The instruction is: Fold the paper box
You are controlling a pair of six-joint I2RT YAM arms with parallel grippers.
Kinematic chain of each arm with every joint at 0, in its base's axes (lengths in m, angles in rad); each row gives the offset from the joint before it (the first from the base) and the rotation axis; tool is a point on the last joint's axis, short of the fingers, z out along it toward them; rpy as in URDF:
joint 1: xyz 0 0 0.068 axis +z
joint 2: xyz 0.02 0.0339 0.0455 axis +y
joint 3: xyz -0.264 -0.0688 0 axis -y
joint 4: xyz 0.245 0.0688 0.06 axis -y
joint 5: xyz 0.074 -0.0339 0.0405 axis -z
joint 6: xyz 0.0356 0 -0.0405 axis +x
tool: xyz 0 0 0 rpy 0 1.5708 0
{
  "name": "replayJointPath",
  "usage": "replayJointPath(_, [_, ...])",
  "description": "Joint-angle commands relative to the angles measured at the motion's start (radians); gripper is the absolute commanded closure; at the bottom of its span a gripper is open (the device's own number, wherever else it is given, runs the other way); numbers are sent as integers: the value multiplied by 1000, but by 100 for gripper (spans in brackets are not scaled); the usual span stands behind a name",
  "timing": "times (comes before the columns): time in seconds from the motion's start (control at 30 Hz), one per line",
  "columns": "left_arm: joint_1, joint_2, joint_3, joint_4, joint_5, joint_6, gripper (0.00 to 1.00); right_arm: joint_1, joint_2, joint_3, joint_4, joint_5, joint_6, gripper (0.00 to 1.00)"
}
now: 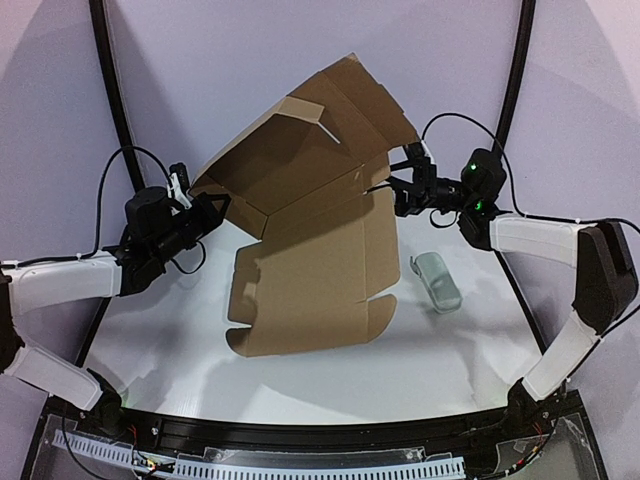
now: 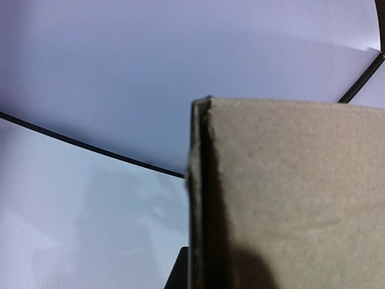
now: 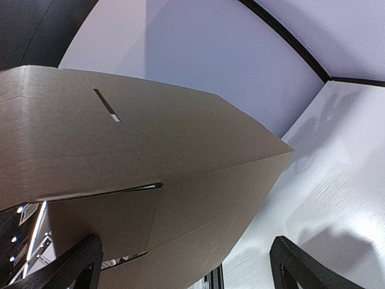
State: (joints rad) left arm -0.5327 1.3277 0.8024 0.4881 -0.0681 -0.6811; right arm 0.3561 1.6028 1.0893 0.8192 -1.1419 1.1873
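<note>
We note the paper box point(image 1: 305, 265) on the table point(image 1: 470, 360), rear half lifted. Left gripper point(image 1: 203, 200) pinched tight on its left corner; right gripper point(image 1: 392, 180) spread wide at its right edge.

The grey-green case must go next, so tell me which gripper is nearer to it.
Right. The right gripper hangs just behind the case, by the right edge of the paper box; the left gripper grips the box's far left corner.
</note>
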Motion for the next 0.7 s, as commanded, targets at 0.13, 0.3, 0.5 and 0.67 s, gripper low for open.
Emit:
replayJointPath(0.13, [0,9,-8,26,-1,-22,99,52,38,43,-15,45,-35,2])
replayJointPath(0.3, [0,18,-5,27,-3,-22,99,70,48,62,-50,79,-66,2])
replayJointPath(0.5, [1,22,-6,61,21,-37,99,88,51,85,-273,213,-203,6])
replayJointPath(0.67, [0,2,-20,84,25,-51,99,121,32,72,-426,440,-341,11])
